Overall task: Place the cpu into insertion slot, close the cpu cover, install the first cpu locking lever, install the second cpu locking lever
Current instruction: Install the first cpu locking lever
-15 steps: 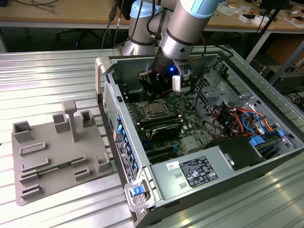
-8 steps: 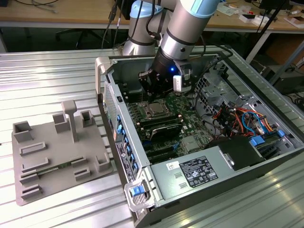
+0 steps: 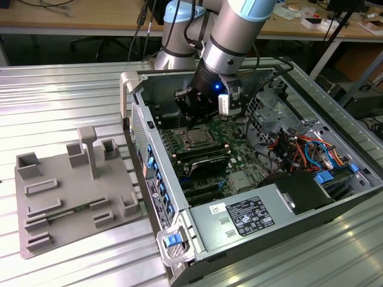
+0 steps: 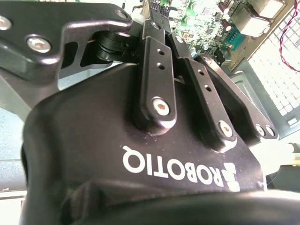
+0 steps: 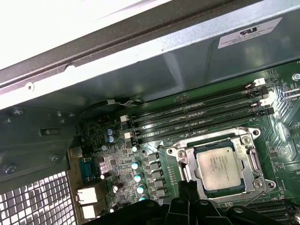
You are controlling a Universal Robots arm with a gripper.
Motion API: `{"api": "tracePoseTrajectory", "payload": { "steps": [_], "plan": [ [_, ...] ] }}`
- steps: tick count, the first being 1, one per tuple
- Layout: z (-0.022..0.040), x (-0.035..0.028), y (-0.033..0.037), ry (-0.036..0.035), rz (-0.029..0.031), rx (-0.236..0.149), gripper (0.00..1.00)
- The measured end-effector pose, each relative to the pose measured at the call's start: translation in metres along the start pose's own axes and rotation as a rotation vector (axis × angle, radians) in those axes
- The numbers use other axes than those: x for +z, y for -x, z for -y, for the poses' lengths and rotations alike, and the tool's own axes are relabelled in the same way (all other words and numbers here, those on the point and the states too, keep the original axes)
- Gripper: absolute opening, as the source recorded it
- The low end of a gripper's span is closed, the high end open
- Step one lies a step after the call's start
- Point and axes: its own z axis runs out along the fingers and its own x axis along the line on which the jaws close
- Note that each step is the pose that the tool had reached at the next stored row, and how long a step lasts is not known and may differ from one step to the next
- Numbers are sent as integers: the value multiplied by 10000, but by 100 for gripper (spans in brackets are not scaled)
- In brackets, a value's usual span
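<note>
Chip [image 5: 220, 168] sits in socket [image 5: 180, 157], cover [image 5: 254, 161] down around it; gripper [image 3: 197, 110] hovers just above, fingers [image 4: 157, 70] together, empty — your levers likely need hooking.

cpu [image 5: 221, 167] in insertion slot [image 5: 180, 158]

A ribbed metal table [image 3: 72, 84] with a pale silver surface fills the foreground of the exterior view. Behind it runs a long wooden workbench [image 3: 78, 24] on metal legs, cables hanging over its edge. The floor beneath the bench lies in dark shadow.
</note>
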Motion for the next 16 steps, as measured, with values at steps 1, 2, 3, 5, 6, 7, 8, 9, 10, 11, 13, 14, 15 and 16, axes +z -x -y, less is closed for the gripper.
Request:
{"api": "tracePoseTrajectory", "payload": {
  "steps": [1, 2, 3, 5, 6, 7, 8, 9, 10, 11, 13, 14, 15, 16],
  "plan": [
    [0, 0, 0, 0, 0, 0, 11],
    [0, 0, 0, 0, 0, 0, 11],
    [4, 2, -16, 1, 0, 0, 11],
    [14, 6, -52, 5, -1, -1, 11],
    [16, 7, -63, 5, -1, -1, 11],
    [17, 7, -67, 4, -1, 0, 11],
    [18, 8, -69, 4, -1, 0, 11],
    [19, 8, -73, 5, -1, -1, 11],
    [20, 9, -76, 5, -1, -1, 11],
    [20, 9, -78, 5, -1, -1, 11],
    [22, 10, -85, 5, -1, -1, 11],
    [23, 10, -88, 5, -1, 0, 11],
    [23, 10, -90, 6, -1, 0, 11],
    [24, 10, -91, 5, -1, -1, 11]
  ]
}}
